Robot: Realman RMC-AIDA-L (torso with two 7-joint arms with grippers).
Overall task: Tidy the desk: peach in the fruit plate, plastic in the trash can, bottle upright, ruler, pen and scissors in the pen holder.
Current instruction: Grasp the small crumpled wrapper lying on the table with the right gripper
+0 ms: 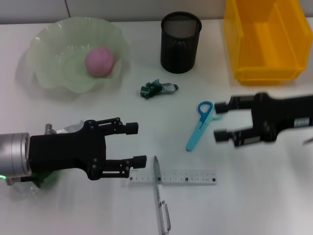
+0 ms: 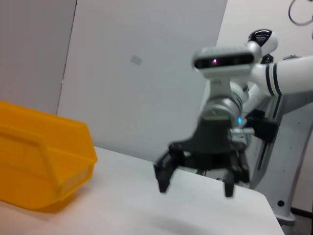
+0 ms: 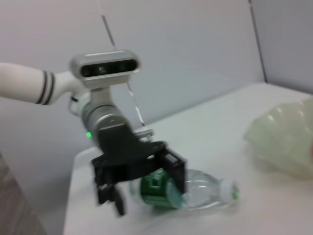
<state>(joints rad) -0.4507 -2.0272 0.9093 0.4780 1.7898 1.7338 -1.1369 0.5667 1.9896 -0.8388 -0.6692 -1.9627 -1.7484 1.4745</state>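
Note:
A pink peach [image 1: 100, 61] lies in the pale green fruit plate [image 1: 54, 68] at the back left. The black mesh pen holder [image 1: 181, 41] stands at the back centre, with crumpled green plastic [image 1: 157, 88] in front of it. Blue scissors [image 1: 199, 125] lie mid-table, just left of my open right gripper [image 1: 221, 121] [image 2: 195, 190]. My open left gripper [image 1: 134, 144] [image 3: 146, 196] hovers above the clear ruler [image 1: 171, 177], which a silver pen [image 1: 160, 200] crosses. The bottle [image 3: 205, 193] [image 1: 36, 182] lies on its side under my left arm, mostly hidden in the head view.
A yellow bin [image 1: 266, 41] [image 2: 44, 166] sits at the back right. The fruit plate's rim [image 3: 283, 142] shows beyond the bottle in the right wrist view. The white table's near edge is out of the head view.

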